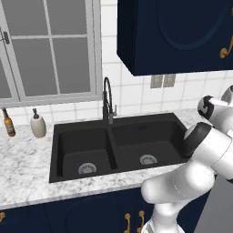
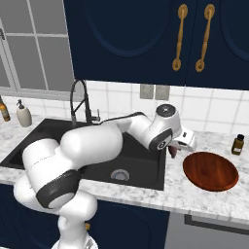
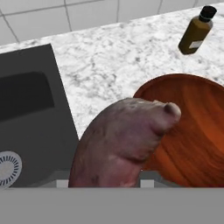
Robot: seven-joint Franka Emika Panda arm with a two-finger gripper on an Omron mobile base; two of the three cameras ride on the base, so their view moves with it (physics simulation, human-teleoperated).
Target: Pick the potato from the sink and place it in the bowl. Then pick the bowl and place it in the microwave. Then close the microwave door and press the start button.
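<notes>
1. The gripper (image 2: 174, 151) hangs off the arm's white wrist over the marble counter, between the right edge of the sink and the bowl; its jaws are pinched on the potato, which shows as a small dark reddish lump just below the hand.
2. In the hand view the potato (image 3: 122, 144) looms large and close, a brownish-purple oblong with a knobbly end pointing up and to the right, held clear above the counter.
3. Behind and to the right of the potato lies the bowl (image 3: 197, 131), glossy reddish-brown with a wood grain; the potato's tip overlaps the bowl's near rim in this view, though whether it is over the bowl or just beside it cannot be told.
4. In the right base view the bowl (image 2: 210, 171) sits flat on the counter (image 2: 194, 194), just to the right of the gripper.
5. The black double-basin sink (image 1: 118, 145) lies to the left of the hand, both round silver drains showing, with the dark gooseneck faucet (image 1: 107, 100) behind its divider.
6. A small brown bottle (image 2: 238, 144) with a black cap stands on the counter beyond the bowl, near the tiled wall.
7. Left of the sink stand a pale soap dispenser (image 1: 38, 124) and an amber bottle (image 1: 7, 123) under the window.
</notes>
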